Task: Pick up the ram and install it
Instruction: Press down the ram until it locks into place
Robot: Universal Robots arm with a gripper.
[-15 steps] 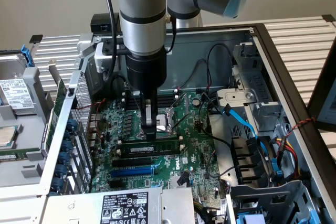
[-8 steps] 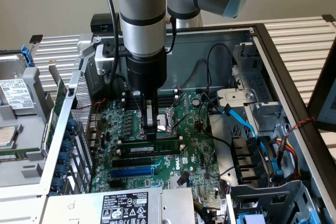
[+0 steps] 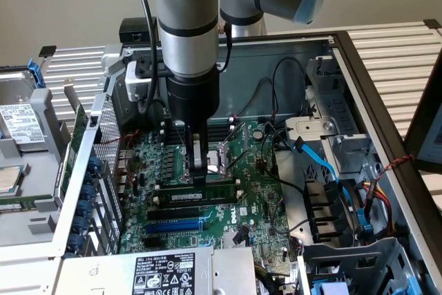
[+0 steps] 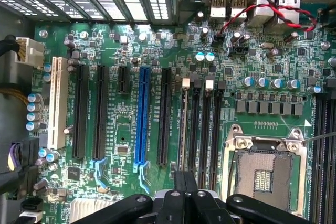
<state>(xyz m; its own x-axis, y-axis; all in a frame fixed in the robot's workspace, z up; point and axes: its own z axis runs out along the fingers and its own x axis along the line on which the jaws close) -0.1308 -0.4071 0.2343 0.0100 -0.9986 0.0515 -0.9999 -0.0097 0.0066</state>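
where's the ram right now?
In the exterior view the ram lies along a black memory slot mid-motherboard, directly under the gripper, between the CPU socket and the blue slot.

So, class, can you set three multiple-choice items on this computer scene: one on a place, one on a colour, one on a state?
1. Where is the gripper?
A. Directly over the ram on the motherboard
B. Outside the computer case
C. Over the drive bays

2. What colour is the long slot that stands between black ones?
A. Red
B. Blue
C. Yellow

3. What state is the processor socket in?
A. Under a fan
B. Taped over
C. Bare, with no cooler on it

Key: 1 A, as the arm comes down right above the green stick. 2 B, as the wrist view shows it bright blue. 3 C, as its contact field lies uncovered.
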